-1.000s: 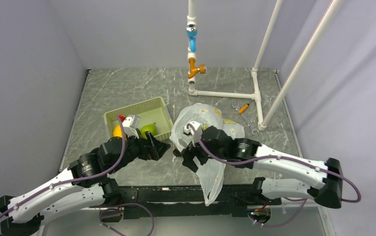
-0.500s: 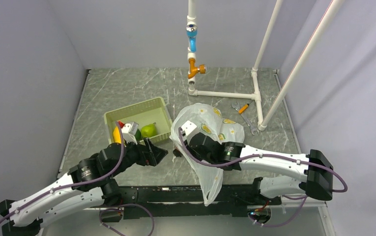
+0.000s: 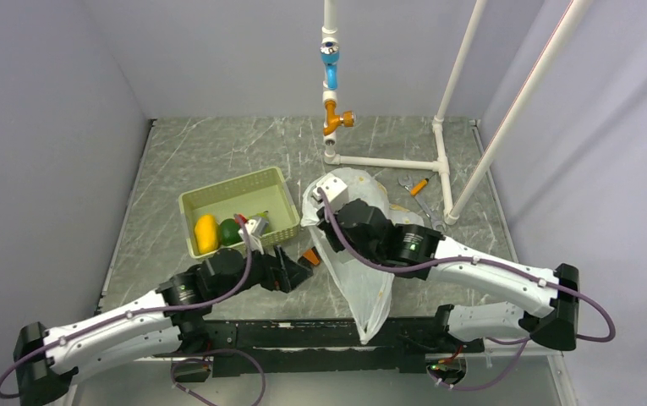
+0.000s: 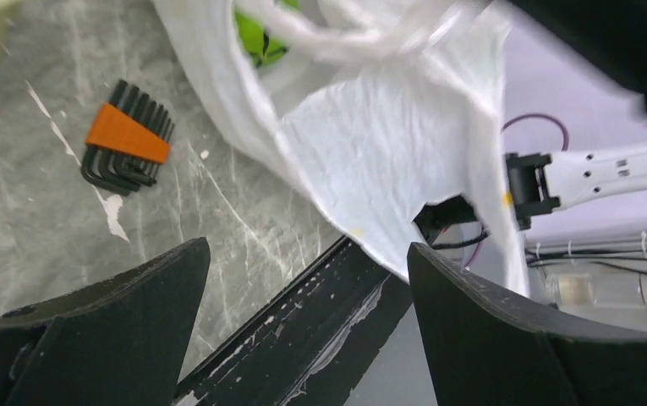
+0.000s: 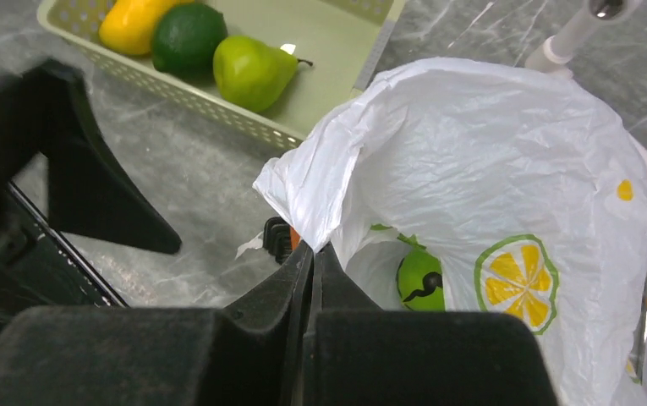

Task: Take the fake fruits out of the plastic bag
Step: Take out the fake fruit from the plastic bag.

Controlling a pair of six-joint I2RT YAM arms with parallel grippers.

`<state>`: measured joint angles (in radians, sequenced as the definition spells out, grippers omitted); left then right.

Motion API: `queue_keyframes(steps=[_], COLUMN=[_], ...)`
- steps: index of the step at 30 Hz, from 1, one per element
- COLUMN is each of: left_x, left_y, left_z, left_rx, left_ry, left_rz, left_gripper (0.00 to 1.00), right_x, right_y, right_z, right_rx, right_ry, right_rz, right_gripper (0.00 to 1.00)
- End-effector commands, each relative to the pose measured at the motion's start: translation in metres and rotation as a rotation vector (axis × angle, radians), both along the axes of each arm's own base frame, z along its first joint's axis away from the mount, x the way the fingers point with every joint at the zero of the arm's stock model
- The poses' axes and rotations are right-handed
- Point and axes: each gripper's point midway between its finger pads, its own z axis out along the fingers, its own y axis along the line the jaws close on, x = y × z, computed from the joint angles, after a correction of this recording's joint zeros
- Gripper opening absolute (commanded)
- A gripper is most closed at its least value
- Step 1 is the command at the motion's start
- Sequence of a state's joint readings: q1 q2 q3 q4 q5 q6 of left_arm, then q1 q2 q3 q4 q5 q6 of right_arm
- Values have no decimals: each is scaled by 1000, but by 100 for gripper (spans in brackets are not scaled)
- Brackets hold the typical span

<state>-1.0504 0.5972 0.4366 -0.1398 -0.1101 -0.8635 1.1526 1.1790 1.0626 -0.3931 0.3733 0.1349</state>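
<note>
The plastic bag [image 3: 364, 283] [image 5: 489, 152] is lifted by its rim, and my right gripper [image 5: 314, 247] is shut on that rim. Inside it lies a green ball with dark stripes [image 5: 419, 279], also showing green through the film [image 4: 256, 38]. A yellow mango [image 5: 138, 21] [image 3: 206, 233], a dark green round fruit [image 5: 187, 38] and a green pear [image 5: 252, 72] lie in the pale green basket [image 3: 218, 194]. My left gripper [image 3: 300, 273] [image 4: 307, 271] is open and holds nothing, well above the table's near edge beside the bag's hanging end.
An orange-and-black hex key set [image 4: 125, 144] [image 3: 309, 255] lies on the marble top between the basket and the bag. A white pipe frame [image 3: 387, 162] with valves stands at the back. Wrenches [image 3: 419, 199] lie at the right rear. The black front rail [image 4: 320, 313] runs under my left gripper.
My right gripper has shut on the bag's rim and raised it toward the back. My left arm has left the basket and swung right, toward the bag's lower end.
</note>
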Motion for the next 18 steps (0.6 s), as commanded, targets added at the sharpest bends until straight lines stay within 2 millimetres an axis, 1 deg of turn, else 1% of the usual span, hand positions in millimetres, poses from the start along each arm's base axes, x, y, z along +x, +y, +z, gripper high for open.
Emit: queue_keyframes(steps=[1,4,6,8,10,11,13,15,18], left_x=[-3,2,5,6,7,9,12,15,25], left_y=[-33,-51,-65,-78,-89,-93,-101,-110,-121], left_z=[28,27,29,35,35,37,33,34,27], left_rx=[-197,-180,-156,-157,-156,-159,-144,-129,-96], left_ry=[-64,-81,-94,-123,-140,-149,-152,-183,-214], left_rz=[-100,-139,-171,-204,-222,-225,-236,-253,-242], left_gripper=[93,91,88,84,81,78,73,69,61], right_x=[4,-1,-1,2,3,4,5,7,12], right_y=[-9,-4,-3,-4,-5,-5,-6,-6,-9], right_z=[37,38,35,32,32,32,33,33,32], right_rx=[62,82,82,85,100,111,131,140,142], right_ry=[-27,-14,-6,7,19,27,36,43,55], right_rz=[0,43,40,24,16,11,11,5,-18], right_gripper=[0,0,0,0,0,0,0,0,0])
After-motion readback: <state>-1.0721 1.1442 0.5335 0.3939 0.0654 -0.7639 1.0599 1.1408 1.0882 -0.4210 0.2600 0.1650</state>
